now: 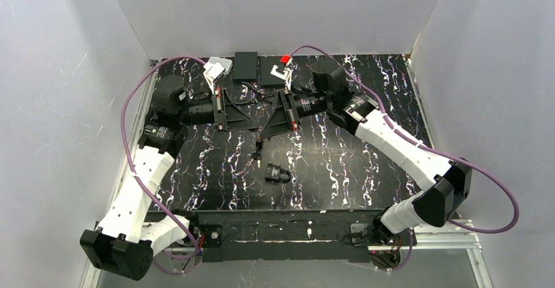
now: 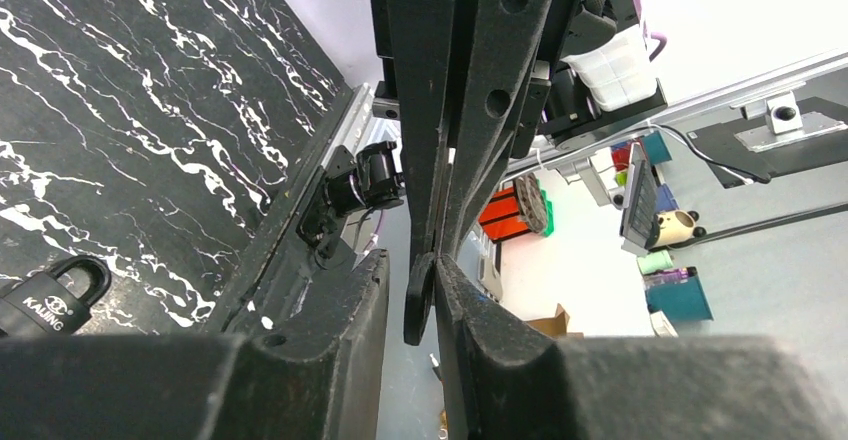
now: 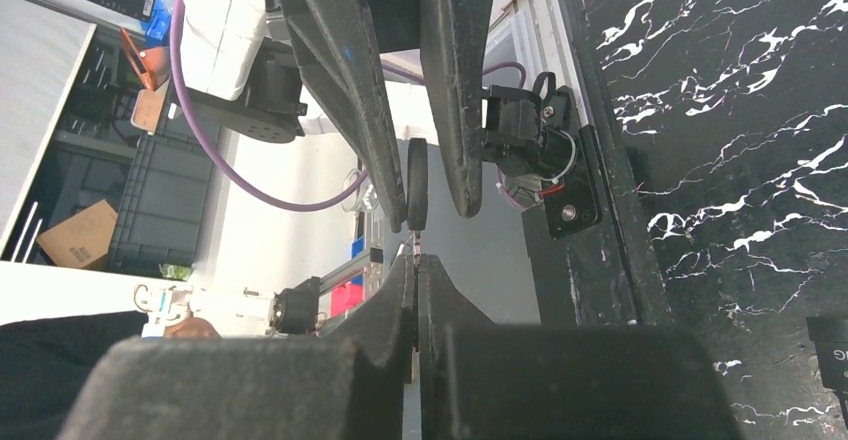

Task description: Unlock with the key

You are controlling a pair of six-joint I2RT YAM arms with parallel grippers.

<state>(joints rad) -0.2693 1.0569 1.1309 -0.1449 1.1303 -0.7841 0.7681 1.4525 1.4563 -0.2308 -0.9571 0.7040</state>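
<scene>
One key (image 3: 417, 185) is hanging in the air between two claws, just past one padlock (image 1: 278, 173).

The padlock is lying flat on the black, white-veined table (image 1: 353, 163), which white walls (image 1: 275, 13) are enclosing. Beyond the padlock, the right claw (image 3: 415, 265) is pinching shut on the key's thin end, while the left claw (image 2: 412, 275) is standing slightly open around its dark head, with a gap on one side. The left wrist view is showing the padlock's lettering. Only the wrist views are showing the cluttered room beyond the table.

Bare tabletop (image 1: 353, 163) rings the padlock (image 1: 278, 172); left pincer (image 1: 256, 127) and right pincer (image 1: 264, 133) meet close behind.
</scene>
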